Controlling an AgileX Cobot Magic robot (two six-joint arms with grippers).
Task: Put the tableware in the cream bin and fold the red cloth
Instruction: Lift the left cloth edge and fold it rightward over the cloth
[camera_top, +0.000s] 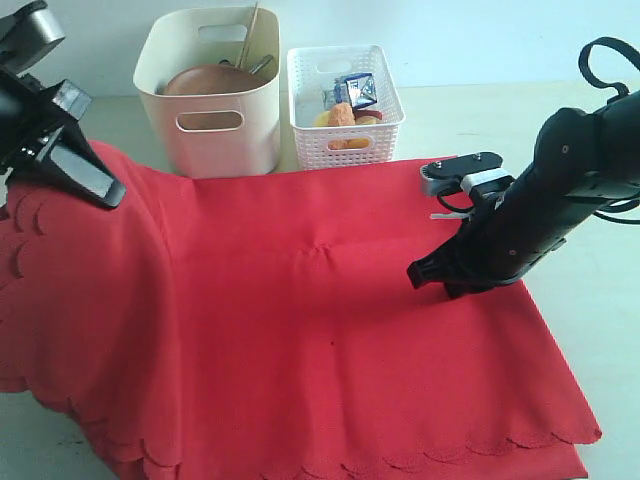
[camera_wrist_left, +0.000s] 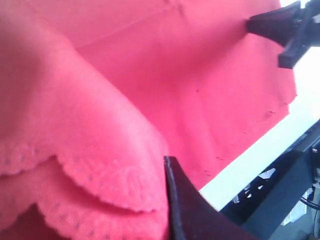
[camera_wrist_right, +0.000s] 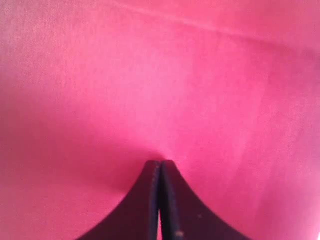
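Note:
The red cloth (camera_top: 300, 350) covers most of the table. Its left side rises in a draped fold to my left gripper (camera_top: 105, 195), which is shut on it. In the left wrist view one dark finger (camera_wrist_left: 175, 200) shows, and the scalloped edge of the red cloth (camera_wrist_left: 100, 185) hides the other. My right gripper (camera_top: 413, 275) is shut, its tips resting on the flat red cloth (camera_wrist_right: 160, 75) right of centre; the jaws (camera_wrist_right: 161, 163) meet with nothing between them. The cream bin (camera_top: 215, 140) stands behind the cloth, with a round brown plate (camera_top: 205, 80) and chopsticks (camera_top: 252, 28) inside.
A white lattice basket (camera_top: 345, 140) beside the cream bin holds food items and a blue-and-white milk carton (camera_top: 357, 90). Bare pale table (camera_top: 600, 330) lies right of the cloth. The right arm (camera_wrist_left: 280, 25) shows across the cloth in the left wrist view.

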